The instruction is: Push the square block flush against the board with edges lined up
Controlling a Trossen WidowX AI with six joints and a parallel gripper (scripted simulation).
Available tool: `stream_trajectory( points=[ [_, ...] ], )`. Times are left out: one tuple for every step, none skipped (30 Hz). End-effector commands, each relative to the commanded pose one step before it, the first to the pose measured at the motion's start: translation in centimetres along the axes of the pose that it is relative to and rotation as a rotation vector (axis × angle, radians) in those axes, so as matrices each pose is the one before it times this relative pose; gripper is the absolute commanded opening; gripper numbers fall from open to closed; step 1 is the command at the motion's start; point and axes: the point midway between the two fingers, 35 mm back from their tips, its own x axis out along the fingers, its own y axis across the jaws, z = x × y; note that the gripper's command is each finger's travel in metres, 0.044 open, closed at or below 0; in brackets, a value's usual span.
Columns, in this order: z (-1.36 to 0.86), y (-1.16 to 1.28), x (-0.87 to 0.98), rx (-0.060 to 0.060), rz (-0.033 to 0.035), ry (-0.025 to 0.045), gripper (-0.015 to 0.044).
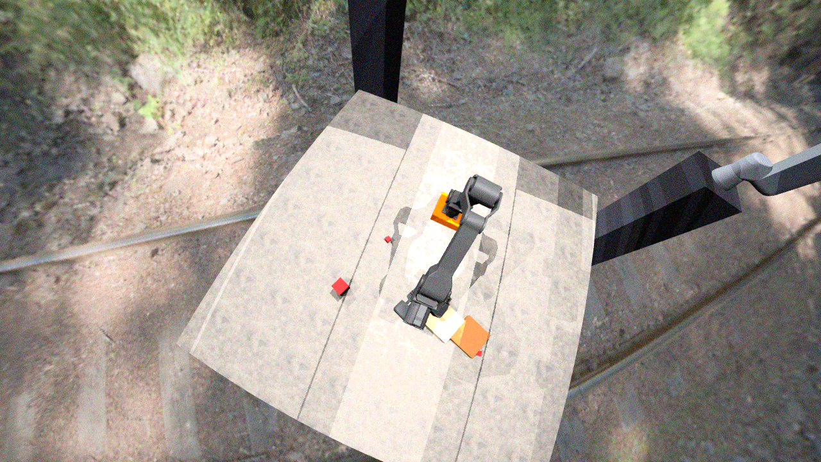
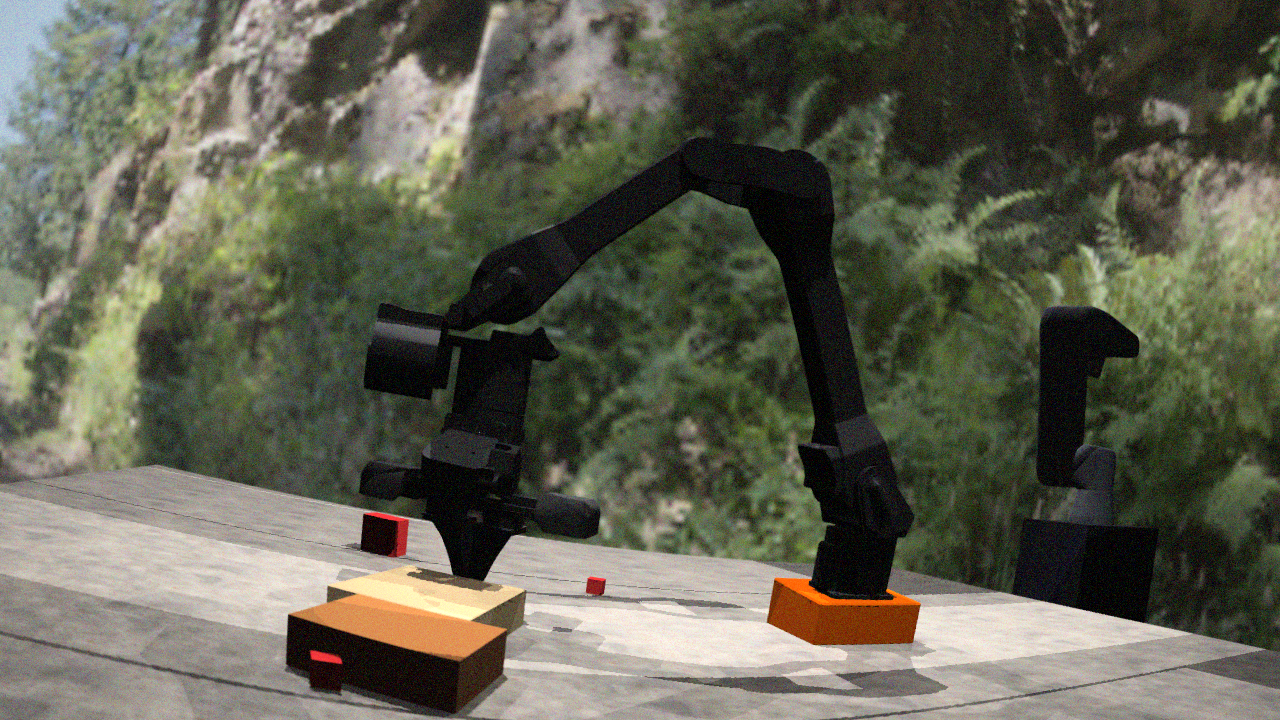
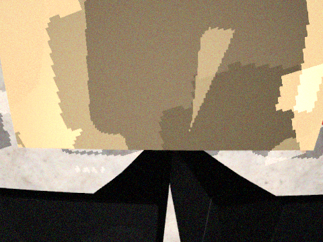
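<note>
The orange-brown square block lies flat on the table. The cream board also lies flat, its right end in the top view meeting the block's side with no clear gap. Their lower edges there look nearly even; the block's upper corner juts past the board's. Exact contact is too small to judge. My gripper is shut and empty. Its tips are down at the middle of the board's far end, opposite the block, partly hidden by the board; touching cannot be confirmed.
A small red cube is close beside the block's outer side. A larger red cube and a small one lie farther off. My arm's orange base and a second arm also show.
</note>
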Motion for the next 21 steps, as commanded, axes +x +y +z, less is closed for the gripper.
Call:
stream_trajectory(
  points=[
    [0.855,0.174,0.022,-0.0057,0.00296,-0.01057,0.0000],
    [0.095,0.012,0.000,0.0000,0.00002,-0.00010,0.0000],
    [0.095,0.012,0.000,0.0000,0.00002,-0.00010,0.0000],
    [0.095,0.012,0.000,0.0000,0.00002,-0.00010,0.0000],
    [0.095,0.013,0.000,0.0000,0.00002,-0.00010,0.0000],
    [0.095,0.013,0.000,0.0000,0.00002,-0.00010,0.0000],
    [0.095,0.013,0.000,0.0000,0.00002,-0.00010,0.0000],
    [0.095,0.014,0.000,0.0000,0.00002,-0.00010,0.0000],
    [0.095,0.014,0.000,0.0000,0.00002,-0.00010,0.0000],
    [0.095,0.014,0.000,0.0000,0.00002,-0.00010,0.0000],
    [0.095,0.014,0.000,0.0000,0.00002,-0.00010,0.0000],
    [0.095,0.015,0.000,0.0000,0.00002,-0.00010,0.0000],
    [0.095,0.015,0.000,0.0000,0.00002,-0.00010,0.0000],
    [0.095,0.015,0.000,0.0000,0.00002,-0.00010,0.0000],
    [0.095,0.016,0.000,0.0000,0.00002,-0.00010,0.0000],
    [0.095,0.016,0.000,0.0000,0.00002,-0.00010,0.0000],
    [0.095,0.016,0.000,0.0000,0.00002,-0.00010,0.0000],
    [0.095,0.016,0.000,0.0000,0.00002,-0.00010,0.0000],
    [-0.027,-0.003,0.000,0.0000,0.00000,0.00002,0.0000],
    [-0.055,-0.006,0.000,0.0000,-0.00001,0.00005,0.0000],
    [-0.083,-0.010,0.000,0.0000,-0.00001,0.00008,0.0000]
  ],
)
